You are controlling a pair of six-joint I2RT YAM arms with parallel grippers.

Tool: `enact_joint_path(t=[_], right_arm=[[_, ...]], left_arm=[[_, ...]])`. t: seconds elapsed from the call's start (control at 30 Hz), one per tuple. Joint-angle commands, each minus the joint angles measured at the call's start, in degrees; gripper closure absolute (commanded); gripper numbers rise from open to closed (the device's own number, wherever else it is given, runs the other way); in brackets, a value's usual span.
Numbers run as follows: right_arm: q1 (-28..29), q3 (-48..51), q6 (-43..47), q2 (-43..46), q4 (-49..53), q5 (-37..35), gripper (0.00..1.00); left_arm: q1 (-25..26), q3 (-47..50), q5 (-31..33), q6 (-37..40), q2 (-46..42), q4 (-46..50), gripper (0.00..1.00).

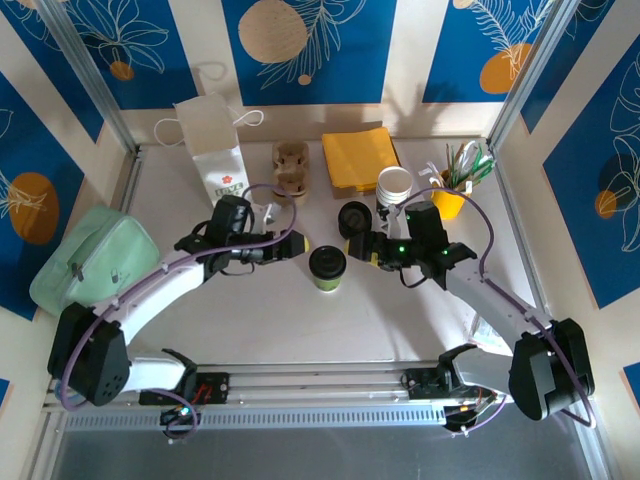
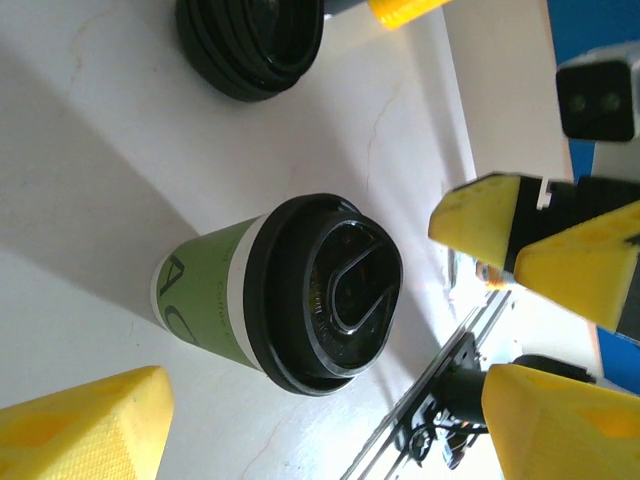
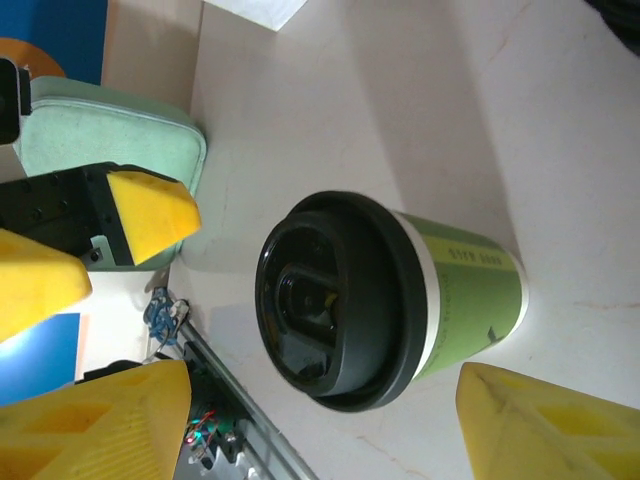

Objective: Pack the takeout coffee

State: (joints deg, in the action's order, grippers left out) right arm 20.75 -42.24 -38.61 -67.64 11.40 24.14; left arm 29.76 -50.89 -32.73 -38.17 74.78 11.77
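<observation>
Coffee (image 1: pixel 327 266) mid-table, both claws spread wide either side of it

Top cam: L claw (image 1: pixel 298 243) at the cup's 10 o'clock, R claw (image 1: pixel 362 247) at 2, both near it w/ jaws apart; loose lids (image 1: pixel 354 218) at 1, white cup stack (image 1: pixel 394 185) just past them. L wrist cam: coffee (image 2: pixel 300 295) centre frame, lid facing the lens, L claw (image 2: pixel 320 400) wide w/ fingers well clear of the cup, R claw (image 2: pixel 515 250) at 3, lids (image 2: pixel 250 45) at 11. R wrist cam: coffee (image 3: pixel 380 300) centre again, R claw (image 3: pixel 325 410) wide and not touching, L claw (image 3: pixel 95 250) at 9, green pouch (image 3: pixel 110 140) at 10.
</observation>
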Motion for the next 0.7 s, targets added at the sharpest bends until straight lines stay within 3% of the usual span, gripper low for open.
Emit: enact_joint_path(t=[0.0, 0.67], right_arm=[[-0.6, 1.2, 2.3, -1.6, -1.9, 0.0, 0.29], [2.5, -1.4, 2.0, -8.6, -2.0, -1.6, 0.30]], left_arm=[[1.2, -2.0, -0.1, 3.5, 1.7, -2.5, 0.19], [2.7, -1.3, -3.8, 3.5, 8.7, -7.8, 0.34]])
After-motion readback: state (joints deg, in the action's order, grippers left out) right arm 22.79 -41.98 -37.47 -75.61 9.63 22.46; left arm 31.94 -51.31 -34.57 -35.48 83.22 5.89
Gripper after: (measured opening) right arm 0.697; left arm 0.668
